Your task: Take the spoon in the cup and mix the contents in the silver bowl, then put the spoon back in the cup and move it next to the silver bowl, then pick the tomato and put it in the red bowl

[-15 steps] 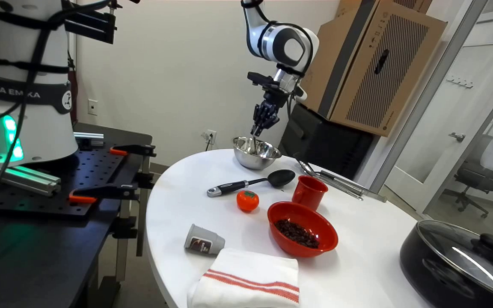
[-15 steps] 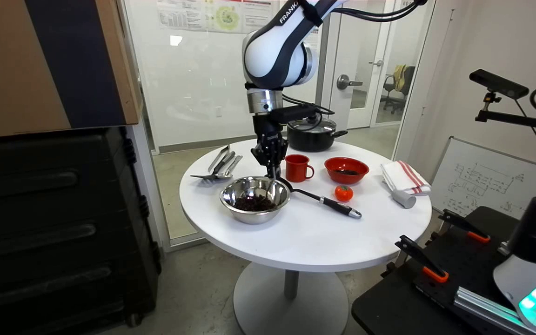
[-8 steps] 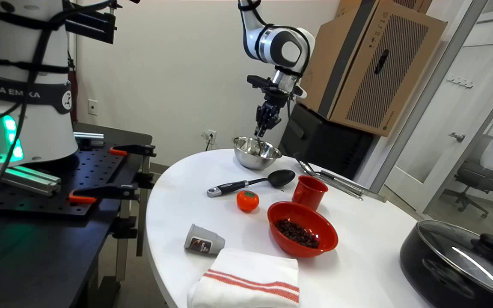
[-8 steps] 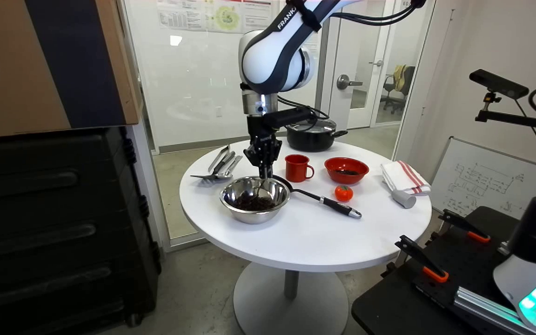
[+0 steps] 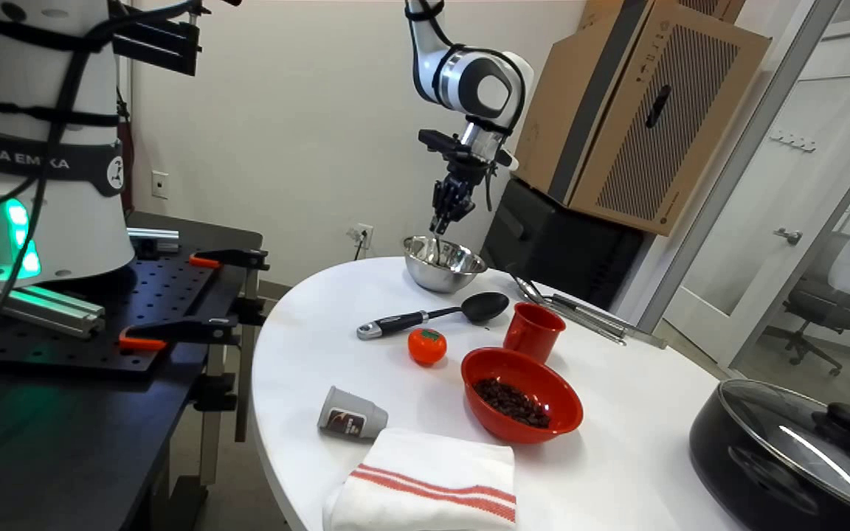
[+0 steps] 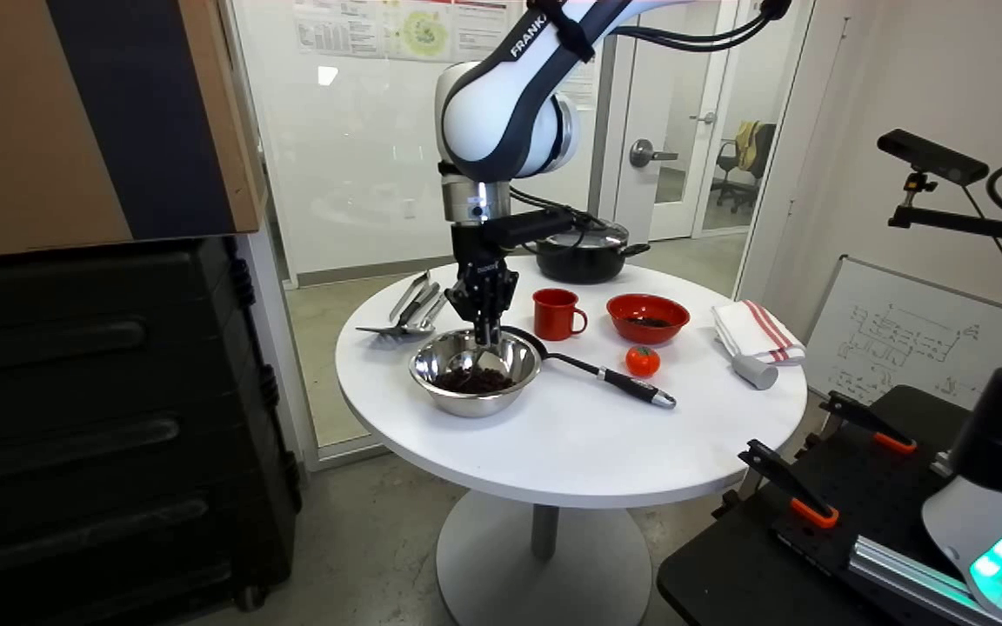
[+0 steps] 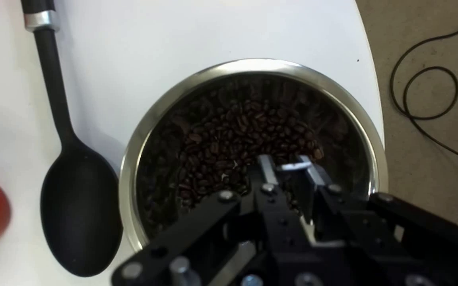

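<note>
The silver bowl (image 5: 443,276) stands near the table edge with dark beans (image 7: 229,147) in it; its rim shows in the wrist view (image 7: 253,66). My gripper (image 7: 286,159) is above the bowl, shut on the thin spoon (image 7: 295,166), whose handle end shows between the fingertips. In an exterior view the spoon (image 5: 437,251) reaches down into the bowl; its head is hard to make out. The red cup (image 6: 555,315) stands upright nearby with no spoon seen in it. The tomato (image 5: 427,346) lies on the table. The red bowl (image 5: 495,422) holds dark beans.
A large black spoon (image 7: 80,214) lies close beside the silver bowl. Metal utensils (image 6: 414,309) lie on the bowl's other side. A grey cup (image 5: 353,414), a striped towel (image 5: 425,479) and a black lidded pot (image 5: 779,457) are also on the table.
My gripper has moved the spoon about inside the silver bowl, shifting left in one exterior view by now. The bowl has barely shifted. The other things have stayed in place.
</note>
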